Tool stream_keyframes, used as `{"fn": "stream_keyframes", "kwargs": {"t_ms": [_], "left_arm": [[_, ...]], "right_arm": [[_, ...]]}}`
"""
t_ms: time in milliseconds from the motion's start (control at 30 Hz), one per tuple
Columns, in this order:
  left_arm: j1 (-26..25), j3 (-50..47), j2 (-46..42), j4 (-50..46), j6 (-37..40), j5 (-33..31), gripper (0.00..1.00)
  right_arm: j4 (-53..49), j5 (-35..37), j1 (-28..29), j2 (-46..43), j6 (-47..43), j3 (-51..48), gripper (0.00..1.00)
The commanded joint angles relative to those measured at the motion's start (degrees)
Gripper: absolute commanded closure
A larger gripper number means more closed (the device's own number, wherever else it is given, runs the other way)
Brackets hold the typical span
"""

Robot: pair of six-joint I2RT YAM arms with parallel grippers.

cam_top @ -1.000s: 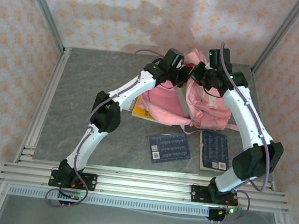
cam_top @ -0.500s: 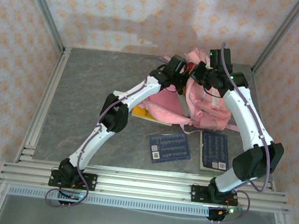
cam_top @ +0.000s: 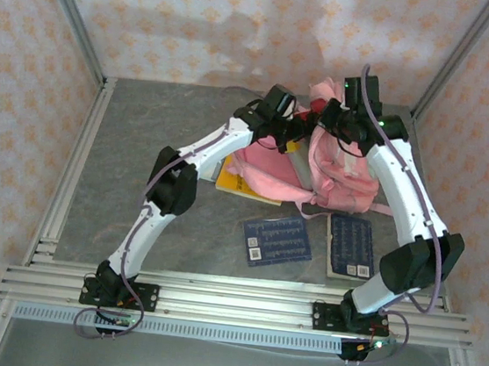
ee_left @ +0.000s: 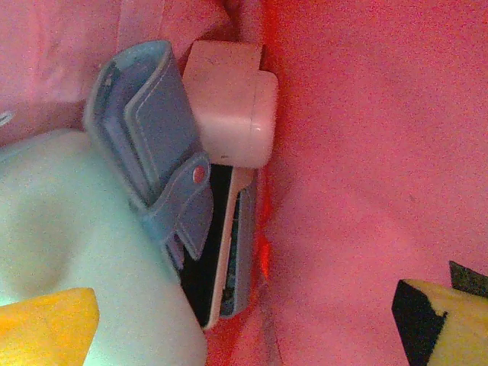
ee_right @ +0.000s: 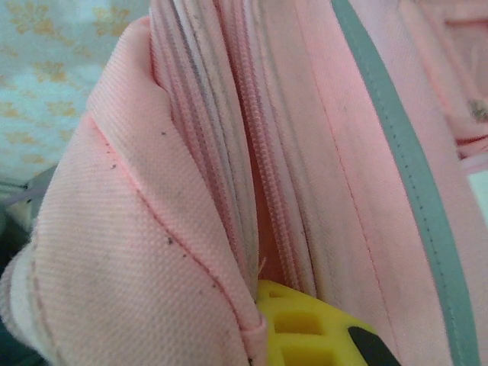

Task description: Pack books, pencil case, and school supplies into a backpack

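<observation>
The pink backpack (cam_top: pixel 343 172) lies at the back of the table with its mouth facing left. My right gripper (cam_top: pixel 329 120) is shut on the backpack's rim (ee_right: pixel 191 229), a yellow finger (ee_right: pixel 313 328) pressed against the fold. My left gripper (cam_top: pixel 292 133) is at the mouth, open, its yellow fingertips (ee_left: pixel 46 328) wide apart and holding nothing. Inside lie the pale green pencil case (ee_left: pixel 69 252), the teal snap case (ee_left: pixel 149 137), a pink gadget (ee_left: pixel 229 99) and the white-and-teal stapler (ee_left: pixel 229 252). A yellow book (cam_top: pixel 235 185) pokes out under the bag. Two navy books (cam_top: pixel 276 240) (cam_top: pixel 350 245) lie in front.
Metal frame posts and patterned walls close in the table (cam_top: pixel 142 154) on three sides. An aluminium rail (cam_top: pixel 231 296) carrying both arm bases runs along the near edge. A pink strap (cam_top: pixel 308 210) trails from the bag toward the navy books.
My left gripper's jaws have gone from partly closed to wide open at the bag's mouth. That arm pushed in toward the bag, then drew back a little. The right arm has shifted slightly.
</observation>
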Motion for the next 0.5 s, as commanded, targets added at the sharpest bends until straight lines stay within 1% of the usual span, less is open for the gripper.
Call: {"fn": "stream_keyframes", "kwargs": {"t_ms": [0,133,233,300,367,467], "left_arm": [[1.33,-5.72,-6.00,0.72,2.10,1.96,0.00],[3.31,-14.89,-11.87,3.26,1.83,2.21,0.00],[4.91,-21.38,-17.44,4.21,2.22,1.86,0.00],[5.53,-25.15,-21.54,2.85,3.72,0.18,0.00],[5.76,-30.34,-26.49,2.41,3.98,-2.23,0.00],[5.71,-38.18,-34.28,2.68,3.90,-4.57,0.00]], "right_arm": [[1.83,10.15,-1.65,3.34,-4.84,7.40,1.00],[0.75,11.93,-1.82,8.54,-6.41,14.03,1.00],[0.99,10.87,-1.84,12.16,-7.57,17.77,1.00],[1.75,8.69,-1.54,14.53,-9.52,19.22,1.00],[1.35,9.59,-0.52,17.43,-12.17,21.12,1.00],[1.19,5.51,0.34,20.63,-12.95,22.52,0.99]]}}
